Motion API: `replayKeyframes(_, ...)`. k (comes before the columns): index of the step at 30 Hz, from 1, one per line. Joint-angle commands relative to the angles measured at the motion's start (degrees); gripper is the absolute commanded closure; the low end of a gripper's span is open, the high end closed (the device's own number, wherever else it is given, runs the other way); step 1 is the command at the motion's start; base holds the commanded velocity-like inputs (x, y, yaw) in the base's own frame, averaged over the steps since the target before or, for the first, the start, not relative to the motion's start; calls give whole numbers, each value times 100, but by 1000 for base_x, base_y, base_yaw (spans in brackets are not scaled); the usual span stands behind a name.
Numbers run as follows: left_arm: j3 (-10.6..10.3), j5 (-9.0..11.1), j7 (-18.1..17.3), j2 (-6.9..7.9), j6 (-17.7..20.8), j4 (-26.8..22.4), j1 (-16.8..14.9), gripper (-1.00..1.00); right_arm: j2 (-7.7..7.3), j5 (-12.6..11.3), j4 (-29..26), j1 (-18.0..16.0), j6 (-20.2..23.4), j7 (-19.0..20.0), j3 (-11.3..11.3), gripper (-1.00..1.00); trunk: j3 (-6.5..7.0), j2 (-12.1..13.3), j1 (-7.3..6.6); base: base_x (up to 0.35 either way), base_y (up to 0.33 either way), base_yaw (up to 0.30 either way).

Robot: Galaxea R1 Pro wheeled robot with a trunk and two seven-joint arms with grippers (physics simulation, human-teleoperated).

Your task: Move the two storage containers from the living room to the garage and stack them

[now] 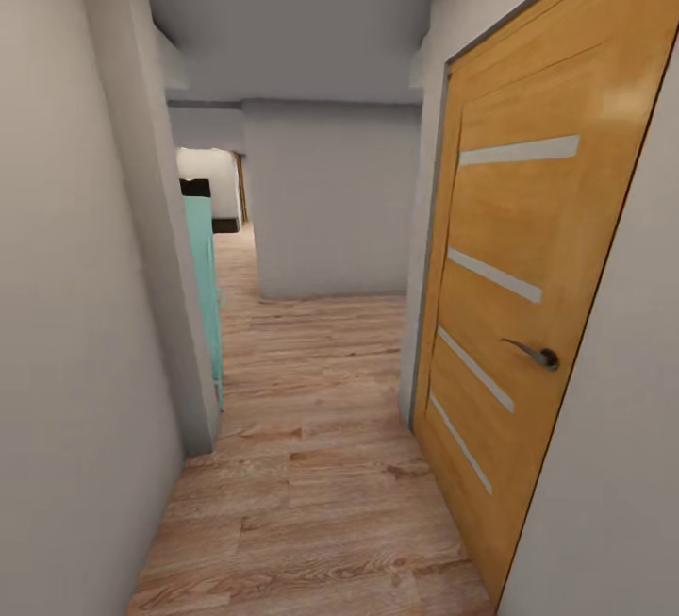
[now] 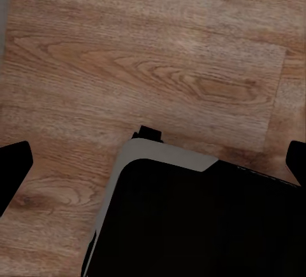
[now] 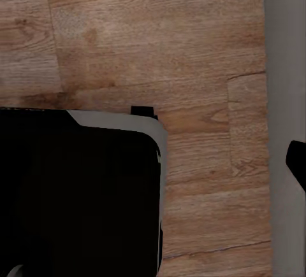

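The two storage containers are out of view, and so is the garage. I am in a narrow hallway with a light wood-plank floor (image 1: 311, 465). In the left wrist view my left gripper (image 2: 153, 169) is open, its dark fingertips (image 2: 14, 172) far apart at the picture's edges with nothing between them, over planks and my dark base (image 2: 191, 226). My right gripper (image 3: 153, 165) also looks open. One of its fingertips (image 3: 298, 162) sits at the edge of the right wrist view, and the other is lost against the base (image 3: 76, 194).
A shut wooden door (image 1: 528, 314) with a metal handle (image 1: 536, 354) lines the right side. A grey wall (image 1: 75, 314) runs close on the left, with a teal cabinet (image 1: 203, 286) past its corner. A wall (image 1: 330, 201) blocks straight ahead, and the corridor continues to its left.
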Motion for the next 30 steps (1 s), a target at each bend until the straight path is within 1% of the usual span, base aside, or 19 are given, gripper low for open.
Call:
replayKeyframes(1,9,13,7,-1,-17,5,-3,-100,2,-48,18,-5,-33,-3,47,-100,-2,-3,5,321,0,269)
replayKeyframes(12,9,13,7,-1,0,4,-3,-100,2,-55,18,-5,-31,-3,40,-100,-2,-3,5,321,0,256)
replayKeyframes(22,9,5,7,-4,98,4,-3,-100,2,-57,18,-5,-45,-3,27,-100,-2,-3,5,323,0,26)
replayKeyframes(30,9,7,7,-8,106,4,-3,-100,2,-54,18,-5,-58,-3,31,-100,-2,-3,5,323,0,0)
